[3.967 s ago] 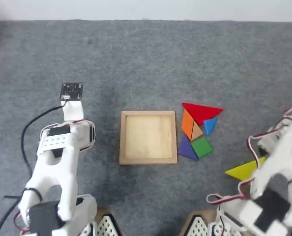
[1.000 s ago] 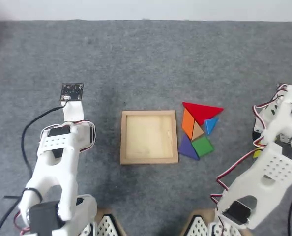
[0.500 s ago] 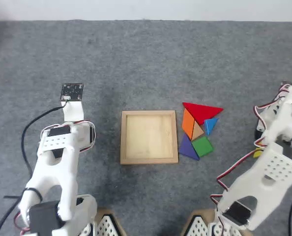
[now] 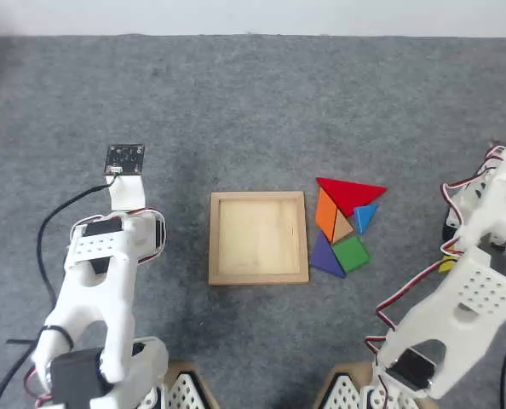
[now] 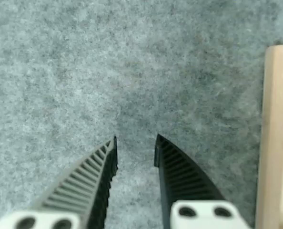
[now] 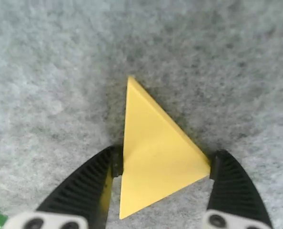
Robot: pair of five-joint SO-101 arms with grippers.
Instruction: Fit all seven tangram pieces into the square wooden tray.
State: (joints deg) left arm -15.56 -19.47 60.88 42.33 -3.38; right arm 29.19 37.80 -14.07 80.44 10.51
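The square wooden tray (image 4: 258, 237) lies empty mid-table. Just right of it, six pieces touch in a cluster: red triangle (image 4: 347, 192), orange piece (image 4: 324, 213), tan triangle (image 4: 342, 227), blue triangle (image 4: 364, 217), purple triangle (image 4: 323, 256) and green square (image 4: 350, 253). The yellow triangle (image 6: 156, 162) lies flat on the mat, far right of the cluster. My right gripper (image 6: 165, 155) is down over it, one finger on its long edge, the other on a corner. A sliver of the yellow triangle (image 4: 445, 266) peeks from under the right arm (image 4: 483, 256). My left gripper (image 5: 136, 139) hangs open over bare mat left of the tray.
Grey felt covers the whole table. The left arm (image 4: 108, 256) stands left of the tray, whose wooden rim (image 5: 275, 143) shows beside its gripper. Both arm bases sit at the near edge. Bare felt stretches behind the tray.
Since four seconds ago the right arm has swung over the yellow triangle and now covers most of it. In the last second it barely shifted. The left arm has not moved.
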